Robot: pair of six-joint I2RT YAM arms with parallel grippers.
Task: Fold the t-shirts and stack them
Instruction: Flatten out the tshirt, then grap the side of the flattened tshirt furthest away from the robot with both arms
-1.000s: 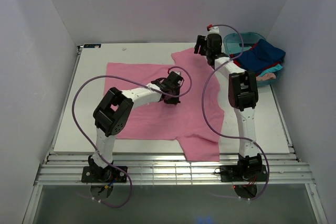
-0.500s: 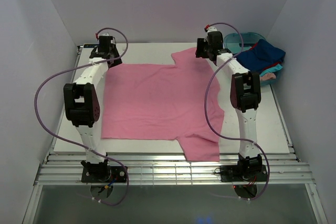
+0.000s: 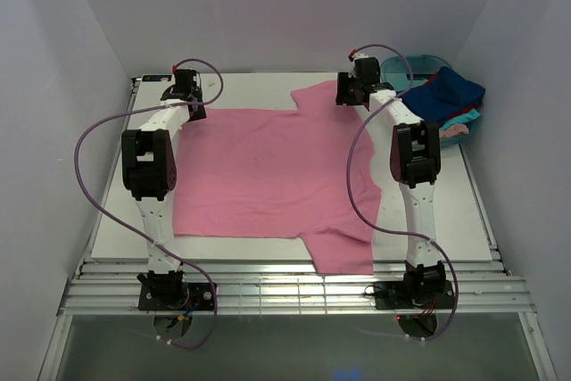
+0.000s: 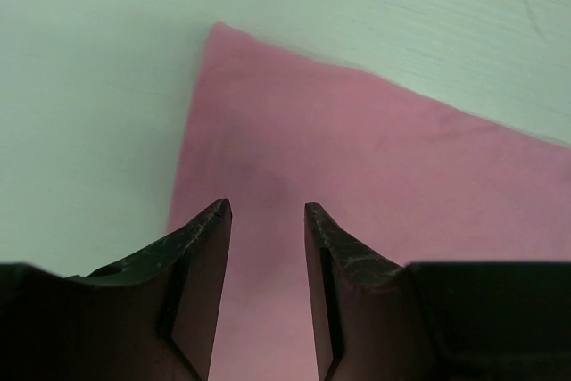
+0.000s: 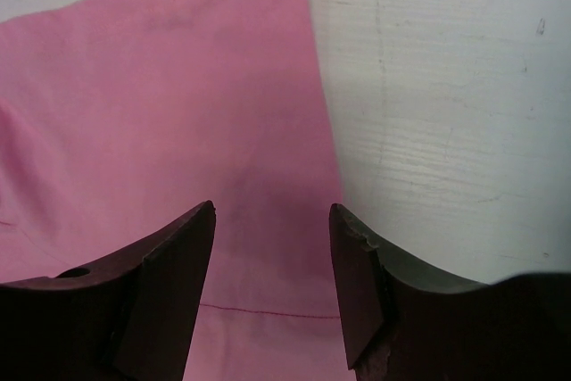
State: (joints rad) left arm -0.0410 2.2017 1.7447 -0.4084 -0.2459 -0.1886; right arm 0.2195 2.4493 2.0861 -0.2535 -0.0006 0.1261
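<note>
A pink t-shirt (image 3: 268,171) lies spread flat on the white table (image 3: 134,211), one sleeve at the far right and one hanging towards the near edge. My left gripper (image 3: 189,106) hovers over the shirt's far left corner. In the left wrist view the left gripper (image 4: 268,211) is open, with only the pink t-shirt (image 4: 357,149) below it. My right gripper (image 3: 350,94) is over the far right sleeve. In the right wrist view the right gripper (image 5: 272,211) is open above the pink t-shirt (image 5: 178,86), close to its edge. Neither gripper holds anything.
A teal tub (image 3: 406,67) stands at the far right corner. A dark blue shirt (image 3: 451,91) drapes over it, with turquoise cloth (image 3: 461,119) and pale pink cloth (image 3: 451,131) beneath. Walls close in on both sides. Bare table (image 5: 446,86) lies right of the sleeve.
My left arm has swung from the middle of the shirt to its far left corner and its gripper has opened. The right gripper has narrowed a little and moved slightly down.
</note>
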